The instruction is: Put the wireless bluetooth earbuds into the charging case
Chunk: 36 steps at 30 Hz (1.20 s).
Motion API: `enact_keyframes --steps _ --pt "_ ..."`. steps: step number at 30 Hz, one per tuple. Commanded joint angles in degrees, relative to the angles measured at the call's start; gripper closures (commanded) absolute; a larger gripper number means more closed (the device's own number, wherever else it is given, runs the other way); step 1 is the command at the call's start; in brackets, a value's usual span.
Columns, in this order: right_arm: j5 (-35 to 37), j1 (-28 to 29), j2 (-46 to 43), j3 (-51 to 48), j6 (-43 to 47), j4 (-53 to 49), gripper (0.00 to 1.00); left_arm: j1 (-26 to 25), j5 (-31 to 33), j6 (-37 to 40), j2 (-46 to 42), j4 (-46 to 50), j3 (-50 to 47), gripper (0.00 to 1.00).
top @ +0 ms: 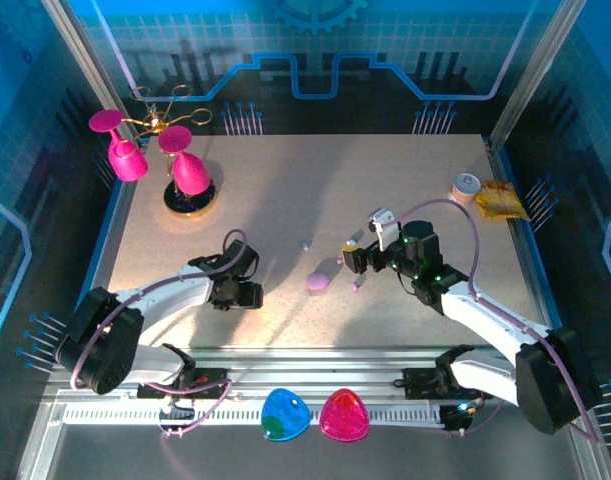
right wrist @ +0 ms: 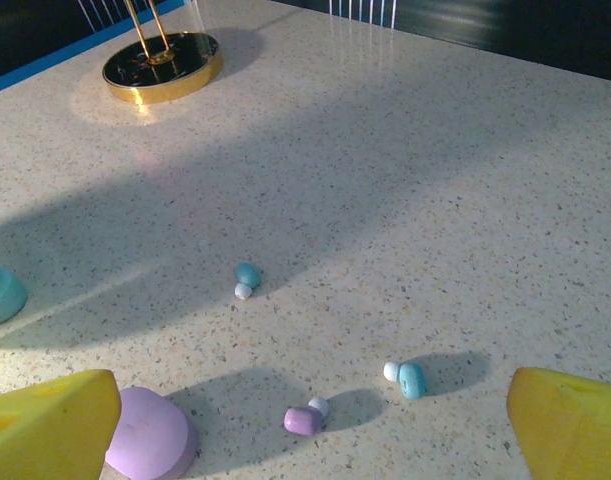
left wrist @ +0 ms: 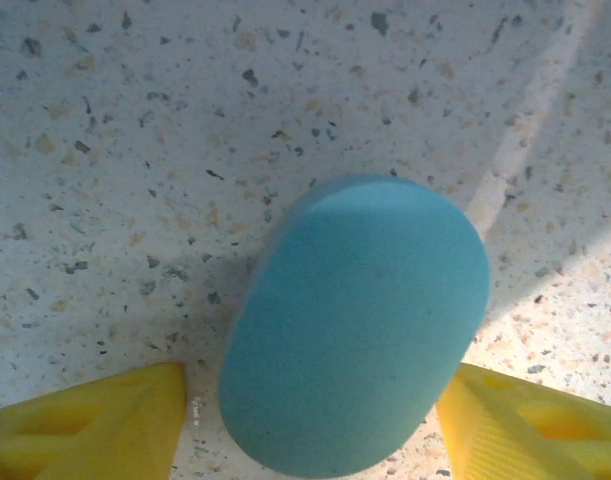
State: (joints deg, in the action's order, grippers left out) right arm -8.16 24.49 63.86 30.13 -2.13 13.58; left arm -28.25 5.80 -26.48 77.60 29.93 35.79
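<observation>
Right under the left wrist camera a teal case (left wrist: 355, 325), smooth and pebble-shaped, lies closed on the speckled table (left wrist: 135, 150). The left gripper (left wrist: 315, 400) is low over it, its yellow fingers (left wrist: 95, 425) spread to either side. The jaws are released, with a sliver of table showing between the left finger and the case; on the other side I cannot tell whether there is contact.

The right gripper (top: 355, 260) is out toward the middle of the table, jaws wide apart and holding nothing, its yellow fingers (right wrist: 570, 425) at the bottom corners of its wrist view. Ahead of it the earbuds lie loose on the table, none in a case. I can make out four: one blue earbud (right wrist: 247, 278) farther out, a second blue earbud (right wrist: 407, 378) nearer to the right, a purple earbud (right wrist: 305, 418) just beside it to the left, and another purple one. A closed purple case (right wrist: 150, 435) sits near the purple earbuds, apart from them.

At the far left corner stands a gold-and-black stand (top: 188, 195) with pink cups (top: 128, 158).
</observation>
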Motion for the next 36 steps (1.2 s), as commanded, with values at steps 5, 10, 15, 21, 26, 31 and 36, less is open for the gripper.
enact_keyframes --steps 5,10,15,21,26,31,36 --pt "0.8 0.8 -0.2 0.9 -1.0 -1.2 0.0 -0.7 -0.9 2.2 3.1 -4.0 2.8 0.45" --pt "0.4 1.0 0.5 1.2 -1.8 -0.5 0.0 -0.7 0.0 2.6 4.5 -5.6 2.8 0.45" --pt "0.2 1.1 1.1 1.4 -2.6 -0.5 0.0 -0.8 1.2 3.0 4.9 -6.3 3.2 0.32" --pt "0.1 1.3 1.6 1.4 -3.0 -0.1 0.0 -1.5 2.8 3.3 3.7 -3.4 5.7 0.4" --pt "-0.2 1.6 2.7 1.6 -3.2 0.2 0.0 -1.5 3.9 3.4 4.2 -2.5 6.8 0.45" --pt "0.1 1.8 3.0 1.5 -3.3 0.3 0.0 -1.5 4.1 3.3 5.0 -2.4 7.1 0.42" --pt "0.1 1.8 3.1 1.6 -3.2 0.3 0.0 -1.5 3.6 3.2 6.7 -2.6 7.2 0.38"
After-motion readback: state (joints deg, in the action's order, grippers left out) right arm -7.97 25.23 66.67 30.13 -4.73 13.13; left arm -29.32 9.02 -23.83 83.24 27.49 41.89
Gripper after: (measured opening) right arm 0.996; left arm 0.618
